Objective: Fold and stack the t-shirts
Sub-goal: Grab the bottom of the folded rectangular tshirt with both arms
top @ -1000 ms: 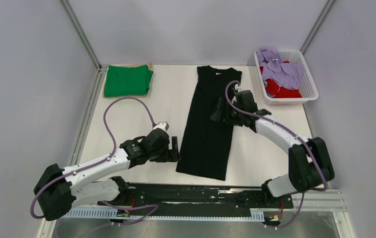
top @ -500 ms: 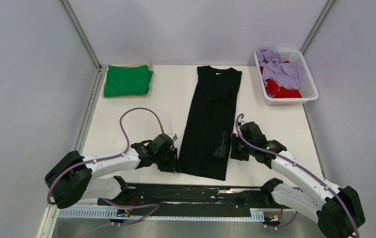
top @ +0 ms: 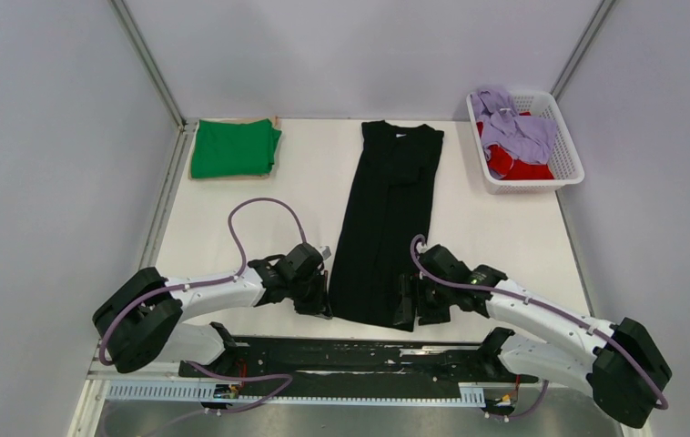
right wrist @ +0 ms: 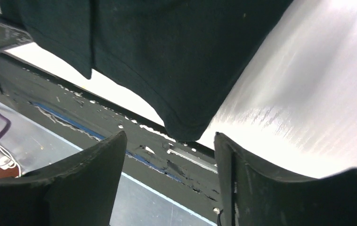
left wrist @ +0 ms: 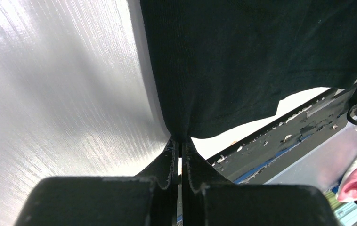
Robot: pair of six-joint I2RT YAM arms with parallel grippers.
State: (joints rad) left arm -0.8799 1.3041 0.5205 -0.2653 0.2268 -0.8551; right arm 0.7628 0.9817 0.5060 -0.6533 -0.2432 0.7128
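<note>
Black tee (top: 385,228) lies lengthwise mid-table (top: 505,237). Left gripper (top: 320,301) pinches its near-left hem corner; right gripper (top: 407,308) spread around the near-right corner. Bare surface flanks both long edges. Far left: folded green tee (top: 232,148). Far right: basket (top: 569,155) holding lavender tee (top: 516,127), red tee (top: 503,162).

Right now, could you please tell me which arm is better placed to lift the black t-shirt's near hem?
Left. The left tool is shut on the black t-shirt at its near-left corner, while the right tool stands open at the other corner, not yet gripping.
</note>
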